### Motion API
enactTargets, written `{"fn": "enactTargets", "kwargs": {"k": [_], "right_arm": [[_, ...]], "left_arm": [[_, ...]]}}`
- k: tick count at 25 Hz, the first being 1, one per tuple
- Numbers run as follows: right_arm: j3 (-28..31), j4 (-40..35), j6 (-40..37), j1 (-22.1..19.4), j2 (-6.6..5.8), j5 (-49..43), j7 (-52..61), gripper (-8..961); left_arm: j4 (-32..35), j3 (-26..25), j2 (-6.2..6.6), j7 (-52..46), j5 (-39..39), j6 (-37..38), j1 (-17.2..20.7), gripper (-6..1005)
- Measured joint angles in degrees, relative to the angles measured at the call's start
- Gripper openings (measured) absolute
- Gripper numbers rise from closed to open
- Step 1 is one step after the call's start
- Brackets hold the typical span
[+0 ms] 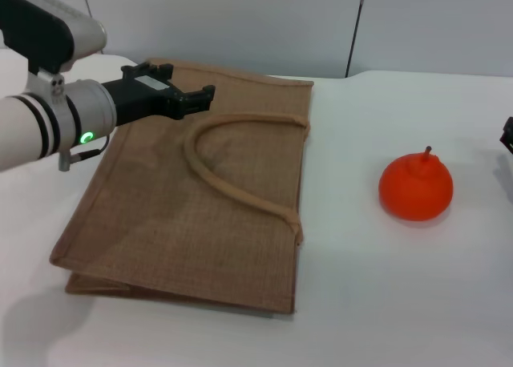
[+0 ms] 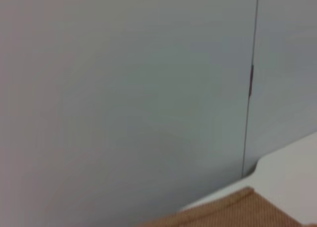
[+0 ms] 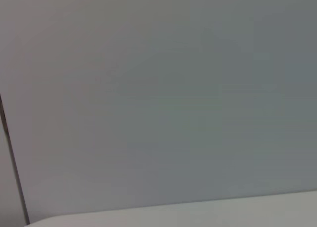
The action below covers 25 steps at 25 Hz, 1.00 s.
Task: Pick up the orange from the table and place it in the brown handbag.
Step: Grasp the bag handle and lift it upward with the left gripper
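The orange (image 1: 416,187) is a bright orange-red round fruit with a short dark stem. It sits on the white table (image 1: 385,303) at the right, apart from the bag. The brown handbag (image 1: 192,215) lies flat at the centre left, with one looped handle (image 1: 232,163) on top. My left gripper (image 1: 204,96) hovers over the bag's far left corner, near the handle's far end. A corner of the bag also shows in the left wrist view (image 2: 233,212). Only a dark sliver of my right gripper (image 1: 507,135) shows at the right edge, beyond the orange.
A grey wall (image 1: 264,22) with a vertical seam stands behind the table. The right wrist view shows only this wall and a strip of the table edge (image 3: 198,214).
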Motion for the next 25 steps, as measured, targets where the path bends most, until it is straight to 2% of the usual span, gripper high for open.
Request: {"fn": "enactTargets", "kwargs": {"k": [2, 3, 6, 10, 16, 25], "right_arm": [[0.0, 0.0, 0.0, 0.1, -0.01, 0.0, 0.0, 895], [0.0, 0.0, 0.0, 0.1, -0.01, 0.0, 0.0, 895], [0.0, 0.0, 0.0, 0.1, -0.01, 0.0, 0.0, 895], [0.0, 0.0, 0.0, 0.1, -0.01, 0.0, 0.0, 896], [0.0, 0.0, 0.0, 0.3, 0.00, 0.0, 0.1, 896], [0.0, 0.0, 0.0, 0.4, 0.11, 0.0, 0.1, 896]], "left_arm": [[0.0, -3.0, -0.57, -3.6, 4.9, -2.7, -0.7, 842], [0.0, -6.4, -1.33, -5.3, 8.1, -5.5, -1.2, 842], [0.0, -8.4, -1.66, -6.5, 10.1, -7.4, -1.5, 842], [0.1, -10.1, -1.55, -10.6, 14.0, -11.0, -2.7, 842], [-0.4, -16.6, -1.63, -18.4, 22.2, -19.4, -6.2, 842], [-2.9, -18.0, -1.74, -20.5, 25.9, -20.0, -8.2, 843]]}}
